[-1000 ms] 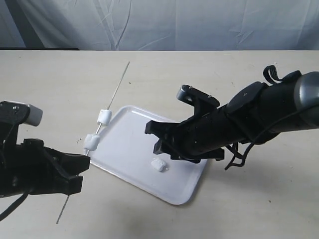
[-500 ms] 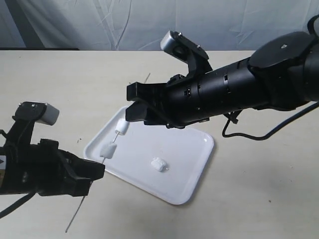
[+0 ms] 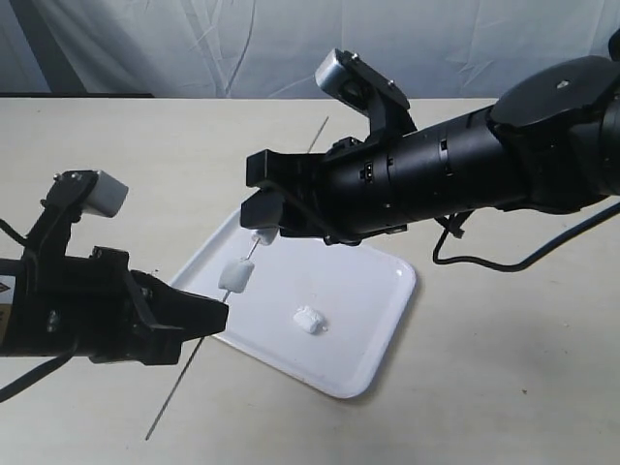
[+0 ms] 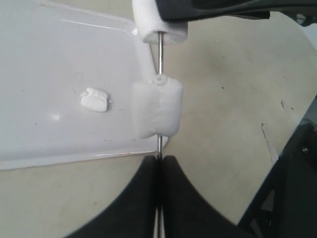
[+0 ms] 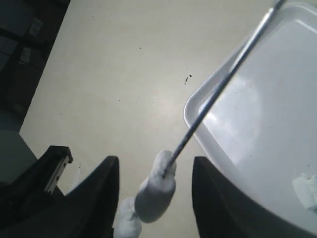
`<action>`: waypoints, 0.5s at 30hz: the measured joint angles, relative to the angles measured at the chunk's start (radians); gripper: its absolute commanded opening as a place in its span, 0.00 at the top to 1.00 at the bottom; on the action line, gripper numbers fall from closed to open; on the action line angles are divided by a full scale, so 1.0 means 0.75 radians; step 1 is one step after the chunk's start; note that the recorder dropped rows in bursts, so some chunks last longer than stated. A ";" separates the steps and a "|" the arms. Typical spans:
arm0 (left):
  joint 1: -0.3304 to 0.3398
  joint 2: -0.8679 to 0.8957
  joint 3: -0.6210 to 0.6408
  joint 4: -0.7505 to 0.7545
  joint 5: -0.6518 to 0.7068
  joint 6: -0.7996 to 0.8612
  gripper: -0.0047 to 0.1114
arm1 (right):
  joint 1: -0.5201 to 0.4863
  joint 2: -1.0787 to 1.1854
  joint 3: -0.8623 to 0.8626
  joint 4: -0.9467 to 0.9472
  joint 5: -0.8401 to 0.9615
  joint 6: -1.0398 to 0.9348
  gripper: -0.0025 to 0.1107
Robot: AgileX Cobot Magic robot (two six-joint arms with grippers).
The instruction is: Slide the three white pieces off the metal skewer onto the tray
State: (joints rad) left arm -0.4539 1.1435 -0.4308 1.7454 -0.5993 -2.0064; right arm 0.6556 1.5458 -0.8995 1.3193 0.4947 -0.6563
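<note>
Grey metal skewer [image 3: 178, 383] slants above the beige table [image 3: 504, 387], pinched near its lower end by my left gripper [image 4: 159, 161], whose two black fingers are pressed together on the rod with only the steel between them. A short bare tail of the rod sticks out below that grip toward the table, while the long part rises across the near corner of the tray [image 3: 387, 360] and passes behind my right gripper. Two pieces are threaded on it. The lower white piece [image 3: 235, 276] sits just above my left fingertips, over the tray's left edge. The upper white piece [image 3: 262, 233] sits a little farther up the rod, right at my right gripper [image 5: 154, 166]. That gripper is spread, one finger on each side of the rod; the right wrist view shows a gap between each finger and the piece, while the left wrist view shows a dark finger lying across the piece's top, and I cannot tell whether it touches. The third white piece [image 3: 308, 320] lies on its own on the glossy tray floor, off the skewer and apart from both grippers.
</note>
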 measured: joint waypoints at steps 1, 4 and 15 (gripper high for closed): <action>0.000 0.000 0.000 0.000 0.006 0.000 0.96 | 0.000 0.000 0.000 0.009 0.000 0.000 0.58; 0.000 0.000 0.000 -0.002 0.014 0.000 0.96 | 0.000 0.000 0.000 0.031 0.000 0.000 0.63; 0.000 0.000 -0.025 -0.026 0.033 0.000 0.96 | 0.000 0.000 0.000 0.067 -0.009 0.000 0.80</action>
State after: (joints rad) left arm -0.4539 1.1435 -0.4497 1.7259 -0.5745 -2.0064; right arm 0.6556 1.5458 -0.8995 1.3696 0.4881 -0.6563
